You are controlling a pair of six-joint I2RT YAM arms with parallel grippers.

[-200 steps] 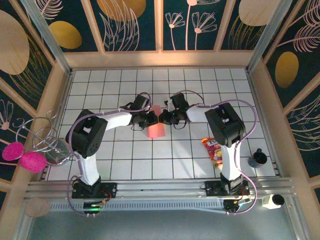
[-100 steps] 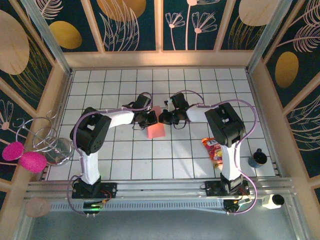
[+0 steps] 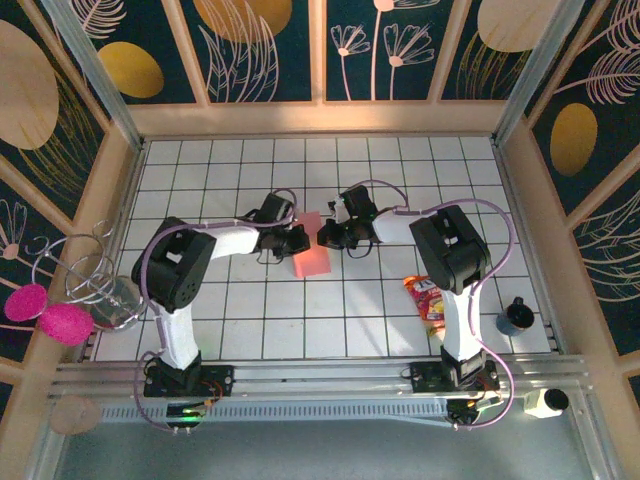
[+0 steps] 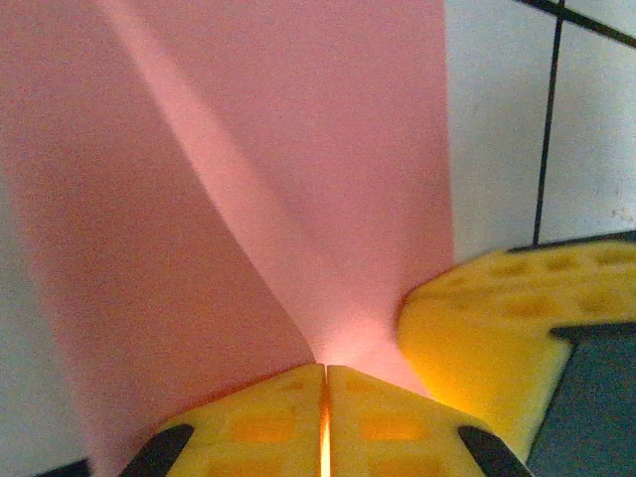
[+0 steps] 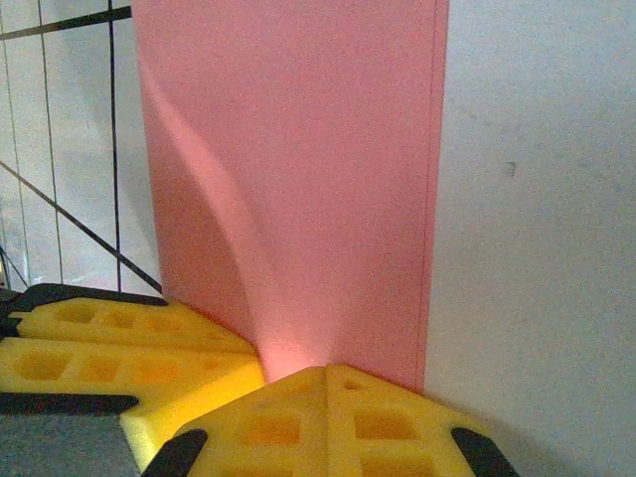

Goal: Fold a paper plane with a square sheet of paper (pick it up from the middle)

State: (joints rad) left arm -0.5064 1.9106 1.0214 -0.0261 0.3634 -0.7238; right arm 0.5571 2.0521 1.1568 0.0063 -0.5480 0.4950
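Left gripper [image 4: 325, 383]: I see the yellow pads pressed flat together, pinching the middle of the salmon-pink sheet of paper [image 4: 248, 179]. The sheet runs straight out ahead of the tips, and a soft crease rises from the pinch point. Right gripper [image 5: 326, 383]: also clamped on the middle of the sheet, just beside the left one; I cannot tell whether the two touch. From above, the paper extends from between both tips toward and away from the arm bases, over the tiled table [image 3: 400, 170].
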